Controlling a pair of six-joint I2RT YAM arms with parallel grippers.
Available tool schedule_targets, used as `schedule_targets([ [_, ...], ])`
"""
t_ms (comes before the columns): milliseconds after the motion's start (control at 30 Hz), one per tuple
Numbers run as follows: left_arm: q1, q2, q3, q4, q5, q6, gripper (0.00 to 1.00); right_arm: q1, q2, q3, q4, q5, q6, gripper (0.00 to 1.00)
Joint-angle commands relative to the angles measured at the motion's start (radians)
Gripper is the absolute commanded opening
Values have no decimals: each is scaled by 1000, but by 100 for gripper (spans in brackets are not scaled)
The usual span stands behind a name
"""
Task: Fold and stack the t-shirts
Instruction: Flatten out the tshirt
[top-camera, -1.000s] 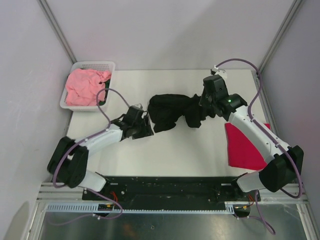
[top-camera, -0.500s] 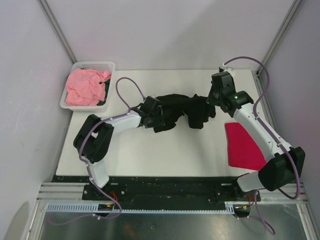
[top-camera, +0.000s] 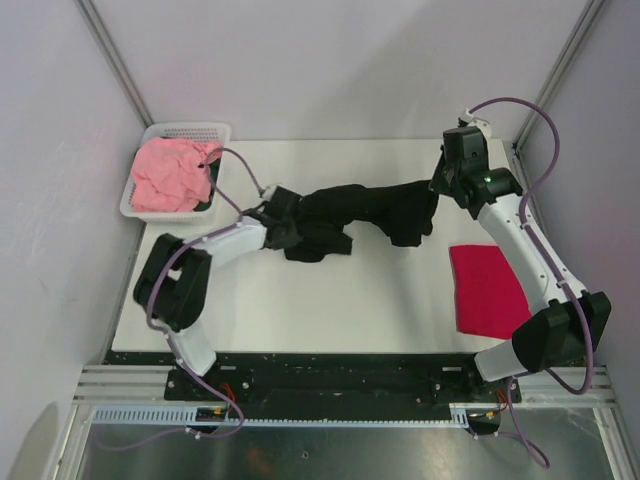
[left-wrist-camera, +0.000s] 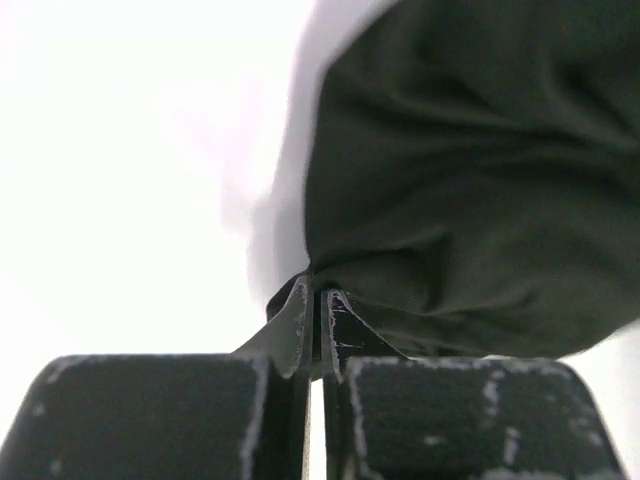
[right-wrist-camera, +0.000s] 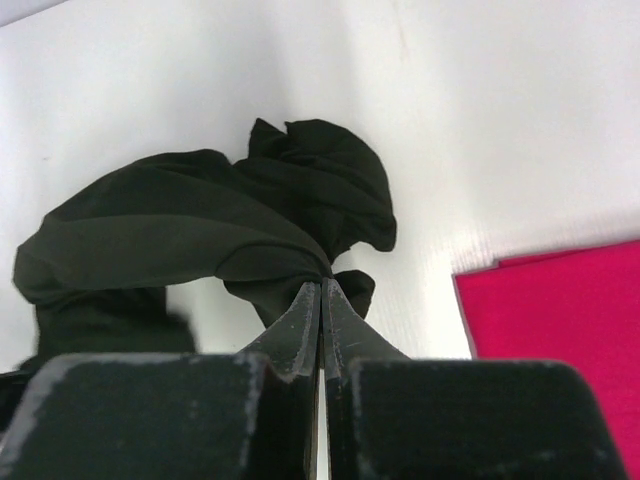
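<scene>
Left end effector (left-wrist-camera: 313, 300) and right end effector (right-wrist-camera: 320, 290) each pinch the bunched black t-shirt (top-camera: 370, 210), so spreading looks in hand; next, stretching it flat beside the crimson t-shirt (top-camera: 488, 290).

In the top view the fingertips of the left gripper are out of sight. The left gripper (top-camera: 287, 222) is buried in the edge of the bunched black shirt (top-camera: 375, 210), and the right gripper (top-camera: 436, 192) sticks out to the left of its own wrist. Which part of the shirt each one pinches cannot be told. The right arm (top-camera: 525, 245) covers the upper right edge of the red shirt (top-camera: 485, 295). In the basket (top-camera: 190, 128) a dark scrap (top-camera: 208, 203) peeks from under the pink shirt (top-camera: 165, 175); what it is cannot be told. The left wrist view shows the black cloth blurred and cut off at the top and right. The right wrist view cuts off the red shirt at its right edge, and the gripper's body hides the black shirt's lower left.
</scene>
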Motion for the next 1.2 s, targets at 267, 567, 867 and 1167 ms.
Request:
schedule_targets([
  [267,184,-143,154,-173,-140,186,17,-40,-50,-1,-22,34,-40,0],
  [567,86,-247,42,-203,-163,166,66,-62,207,8,62,-11,-26,0],
  [867,99,-443,-284,-199,-217,-34,59,-77,238,-39,75,-24,-11,0],
  [1167,151,-281,-223,-146,-126,8,50,-77,194,-99,80,-48,-4,0],
])
